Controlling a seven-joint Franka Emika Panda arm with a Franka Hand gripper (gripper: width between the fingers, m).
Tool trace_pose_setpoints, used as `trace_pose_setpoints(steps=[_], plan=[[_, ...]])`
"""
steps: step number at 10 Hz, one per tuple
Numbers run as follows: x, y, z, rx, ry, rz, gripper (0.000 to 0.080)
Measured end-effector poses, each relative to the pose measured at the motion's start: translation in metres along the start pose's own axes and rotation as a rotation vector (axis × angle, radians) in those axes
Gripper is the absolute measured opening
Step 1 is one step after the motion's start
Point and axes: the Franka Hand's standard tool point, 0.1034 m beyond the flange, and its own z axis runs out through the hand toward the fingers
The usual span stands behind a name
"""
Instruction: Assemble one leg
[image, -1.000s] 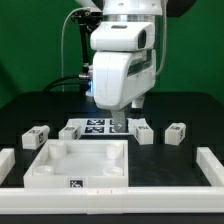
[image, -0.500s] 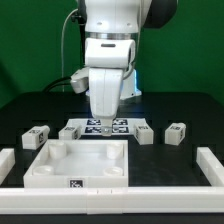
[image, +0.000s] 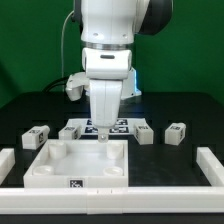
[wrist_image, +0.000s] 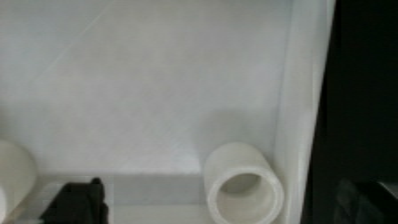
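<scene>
- At the middle of the exterior view, the white arm (image: 108, 60) reaches straight down, and its jaws hang over the far edge of the white panel (image: 80, 168).
- On the dark table (image: 30, 105), just behind that panel, lies the marker board (image: 92, 127).
- Two legs sit at the exterior view's left, apart from the panel. A third leg (image: 145, 133) and a fourth leg (image: 177, 132) stand near each other at the right. All four are on the table, and nothing holds them.
- Long white rails (image: 110, 197) border the near side.
- Close up in the wrist view, the panel's flat recess (wrist_image: 160, 90) fills the frame, with a round corner socket (wrist_image: 244, 182).
- One dark fingertip (wrist_image: 75, 200) shows. The other is hard to make out, so the jaws seem apart, with nothing between them.
</scene>
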Motion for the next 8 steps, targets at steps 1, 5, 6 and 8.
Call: trace_pose_setpoints(steps=[1, 5, 6, 8], plan=[[-0.008, -0.008, 0.011, 0.013, 0.015, -0.008, 0.0650], [-0.027, -0.035, 0.044, 0.070, 0.034, 0.036, 0.0650], [-0.027, -0.037, 0.048, 0.077, 0.036, 0.038, 0.0650], [-0.023, -0.035, 0.046, 0.072, 0.036, 0.036, 0.0650]])
